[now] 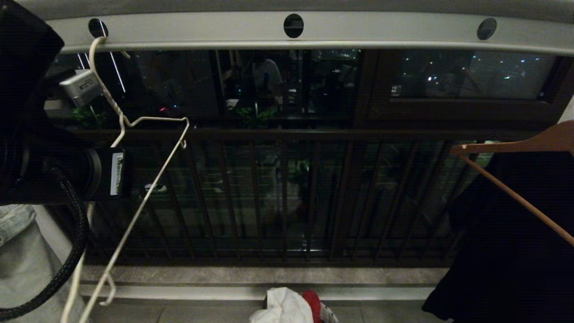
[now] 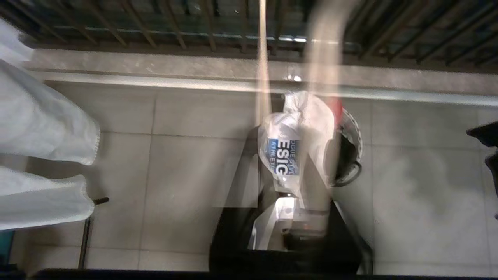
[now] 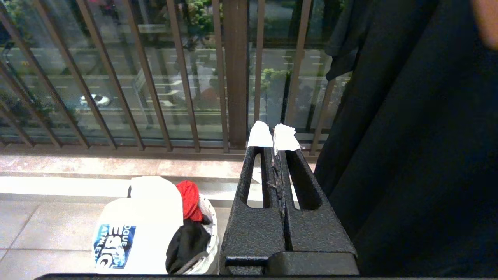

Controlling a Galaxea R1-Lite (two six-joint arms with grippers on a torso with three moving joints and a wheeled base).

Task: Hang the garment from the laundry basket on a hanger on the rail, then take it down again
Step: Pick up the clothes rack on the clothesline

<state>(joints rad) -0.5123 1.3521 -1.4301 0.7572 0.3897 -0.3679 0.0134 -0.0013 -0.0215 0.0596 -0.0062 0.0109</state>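
Balcony at night: dark balustrade [image 1: 278,193] behind, pale rail [image 1: 287,33] above.
Head view: hanger [image 1: 148,179] hooked on rail, left gripper [image 1: 114,172] clamped on it. Left wrist: garment [image 2: 288,144] draped over laundry basket [image 2: 352,132] on open tiles. Right wrist: right gripper [image 3: 273,138] closed, empty, beside black garment [image 3: 408,136].

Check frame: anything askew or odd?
The white wire hanger hangs badly tilted from the rail, one shoulder swung up by the left arm. The T-shirt lies in the laundry basket.
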